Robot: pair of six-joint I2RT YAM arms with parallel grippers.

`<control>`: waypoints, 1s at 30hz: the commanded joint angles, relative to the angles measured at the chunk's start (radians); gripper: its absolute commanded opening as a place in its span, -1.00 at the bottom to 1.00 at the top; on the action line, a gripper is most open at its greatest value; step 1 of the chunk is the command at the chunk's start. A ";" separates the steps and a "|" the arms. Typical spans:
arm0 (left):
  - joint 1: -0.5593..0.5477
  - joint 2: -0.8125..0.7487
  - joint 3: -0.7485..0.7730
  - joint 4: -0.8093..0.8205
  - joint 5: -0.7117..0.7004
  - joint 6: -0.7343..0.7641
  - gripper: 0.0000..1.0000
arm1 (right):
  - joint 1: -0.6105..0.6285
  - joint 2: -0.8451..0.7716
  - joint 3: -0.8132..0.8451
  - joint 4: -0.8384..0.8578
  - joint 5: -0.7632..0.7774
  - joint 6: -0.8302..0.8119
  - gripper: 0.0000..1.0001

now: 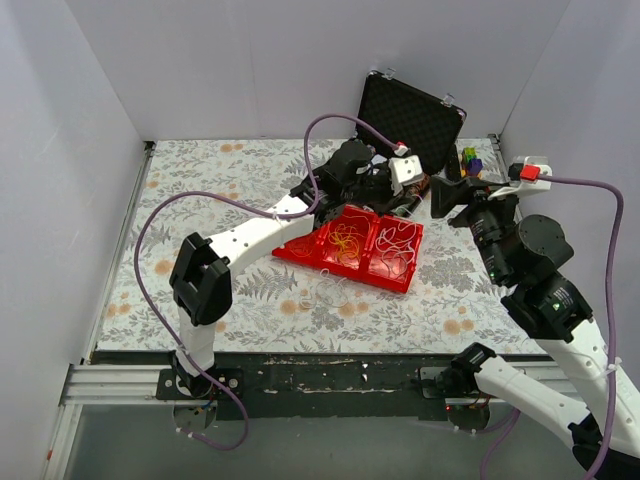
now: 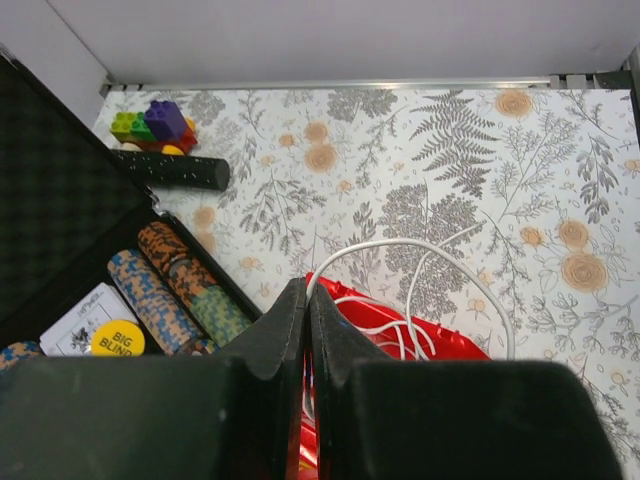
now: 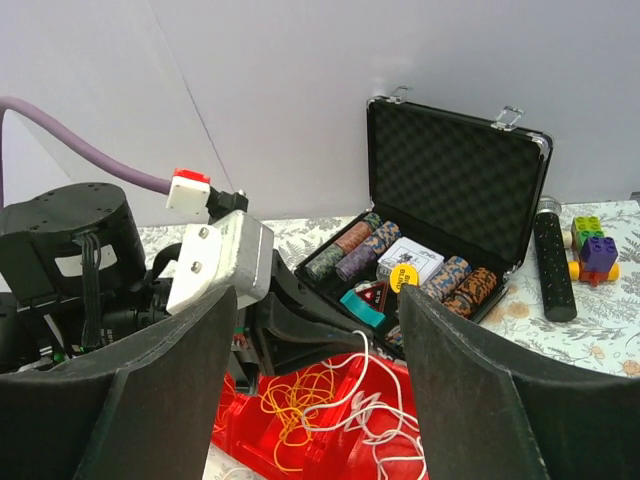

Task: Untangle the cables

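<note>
A red three-compartment tray (image 1: 330, 262) holds orange and yellow cables (image 1: 345, 240) on the left and white cables (image 1: 398, 246) on the right. My left gripper (image 1: 398, 205) is above the tray's far edge, shut on a white cable strand (image 2: 420, 250) that loops up out of the tray (image 2: 445, 340). The right wrist view shows that strand (image 3: 358, 360) hanging from the left gripper's tips down to the white tangle. My right gripper (image 1: 443, 197) is open and empty, just right of the tray, facing the left gripper; its fingers (image 3: 150, 400) frame the tray.
An open black case with poker chips (image 3: 400, 262) stands behind the tray. A black cylinder (image 2: 170, 170) and toy bricks (image 2: 150, 122) lie at the back right. A few loose pale strands (image 1: 325, 290) lie on the table in front of the tray.
</note>
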 commanded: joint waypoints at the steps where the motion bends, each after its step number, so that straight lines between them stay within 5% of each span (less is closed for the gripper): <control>1: -0.008 -0.038 0.021 0.040 -0.030 0.022 -1.00 | -0.005 -0.009 0.023 0.047 0.017 -0.013 0.47; 11: 0.001 -0.082 -0.306 0.178 -0.214 0.146 -1.00 | -0.003 -0.027 0.020 0.013 0.043 -0.025 0.47; 15: 0.007 -0.014 -0.291 0.101 -0.329 0.134 -0.99 | -0.003 -0.036 0.001 0.005 0.052 -0.027 0.47; 18: 0.006 0.039 -0.230 0.031 -0.318 0.109 -0.17 | -0.005 -0.036 -0.011 0.011 0.051 -0.024 0.48; 20: 0.006 0.042 -0.216 0.019 -0.273 0.085 0.15 | -0.003 -0.029 -0.010 0.011 0.049 -0.022 0.48; 28: -0.037 0.043 -0.148 0.016 -0.238 -0.046 0.33 | -0.003 -0.015 -0.011 0.008 0.059 -0.018 0.48; 30: -0.053 0.043 -0.118 0.014 -0.245 -0.061 0.52 | -0.003 -0.012 -0.010 0.002 0.062 -0.013 0.48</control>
